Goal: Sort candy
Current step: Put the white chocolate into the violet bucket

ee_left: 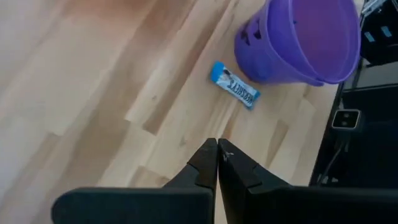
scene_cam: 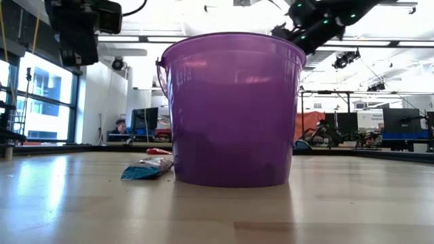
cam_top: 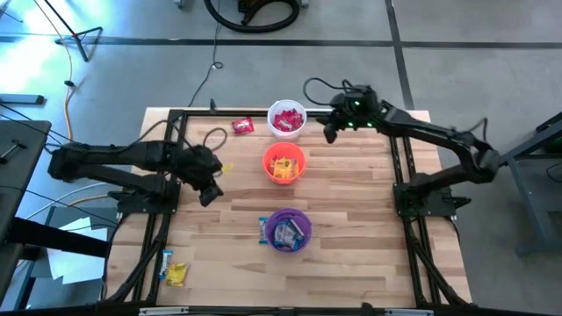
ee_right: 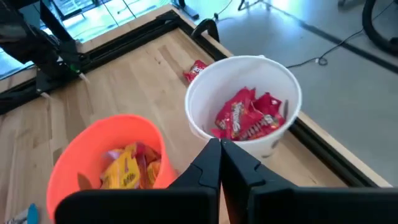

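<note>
Three cups stand in a row down the table's middle. The white cup [cam_top: 287, 120] holds red candy [ee_right: 247, 116], the orange cup [cam_top: 284, 163] yellow candy [ee_right: 127, 167], and the purple cup [cam_top: 288, 230] blue-white candy. Loose sweets lie flat on the wood: a red one [cam_top: 242, 126] and a blue one [ee_left: 234, 85] beside the purple cup. My left gripper [ee_left: 217, 155] is shut and empty, above bare wood left of the orange cup. My right gripper [ee_right: 220, 146] is shut and empty, in the air just right of the white cup.
A blue sweet [cam_top: 167, 261] and a yellow sweet [cam_top: 177, 275] lie at the near left corner by the black frame rail [cam_top: 140, 263]. Black rails run along both table sides. Bare wood lies between the cups and the right rail.
</note>
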Controlling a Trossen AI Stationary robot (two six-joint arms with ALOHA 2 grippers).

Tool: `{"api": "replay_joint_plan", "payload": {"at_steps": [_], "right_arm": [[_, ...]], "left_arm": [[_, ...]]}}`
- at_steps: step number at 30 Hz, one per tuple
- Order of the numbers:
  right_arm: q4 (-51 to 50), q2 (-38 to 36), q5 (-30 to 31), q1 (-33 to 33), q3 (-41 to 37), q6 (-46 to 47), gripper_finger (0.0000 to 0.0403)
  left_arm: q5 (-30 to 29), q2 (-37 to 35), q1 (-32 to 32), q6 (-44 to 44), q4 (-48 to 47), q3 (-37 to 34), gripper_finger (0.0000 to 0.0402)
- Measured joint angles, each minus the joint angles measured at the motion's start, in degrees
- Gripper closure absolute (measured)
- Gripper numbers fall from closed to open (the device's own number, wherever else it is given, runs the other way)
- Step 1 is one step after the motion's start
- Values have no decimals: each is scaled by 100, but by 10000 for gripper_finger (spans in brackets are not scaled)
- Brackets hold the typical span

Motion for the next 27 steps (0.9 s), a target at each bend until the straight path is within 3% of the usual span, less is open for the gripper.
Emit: {"api": "replay_joint_plan", "payload": {"at_steps": [3,8,10,14,20,23,27], "right_arm": [[0,-379,-2,-94,-219,-53,402],[-40,-779,-32,-278,-386,-137,403],[-68,-858,-102,-335,-386,-202,403],[-87,-949,-261,-427,-386,-341,403],[-130,-953,-398,-544,-386,-476,403],[-167,-953,-400,-548,-386,-488,403],[-196,-953,-402,-546,-386,-504,403]], "left_arm": [[110,331,-257,-507,826,-282,401],[572,961,-338,-1289,3238,-1122,401],[621,1201,-366,-1557,3692,-1315,401],[915,1320,-826,-1677,3358,-1278,401],[1449,1310,-1900,-1897,1474,-803,401],[1810,1310,-2323,-2824,930,-770,401],[2369,1312,-2773,-5060,819,-770,394]]}}
